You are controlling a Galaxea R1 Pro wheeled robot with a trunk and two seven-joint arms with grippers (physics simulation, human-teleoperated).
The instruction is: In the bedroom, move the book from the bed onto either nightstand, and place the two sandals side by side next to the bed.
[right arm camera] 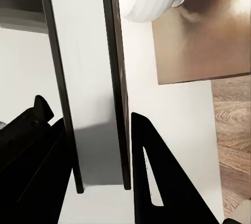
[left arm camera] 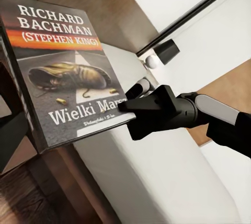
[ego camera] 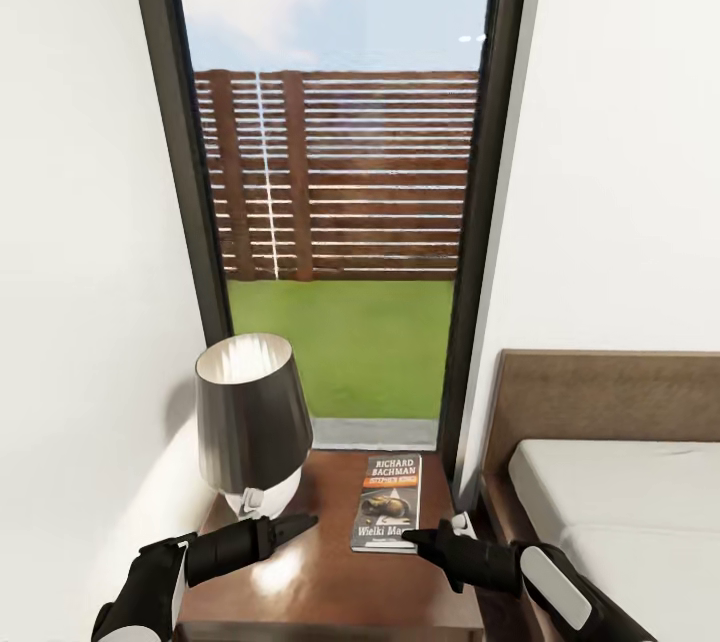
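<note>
- Fingers of the right gripper (ego camera: 425, 539), low centre-right, hold the book (ego camera: 388, 502) between them; left gripper's (ego camera: 300, 523) state is unclear.
- Book is held in the air, lower centre.
- Pulling back would move it along with the gripper.

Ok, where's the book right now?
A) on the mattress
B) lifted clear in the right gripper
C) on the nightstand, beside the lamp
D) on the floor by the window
B: the book is held in the air, in the right gripper.
</note>
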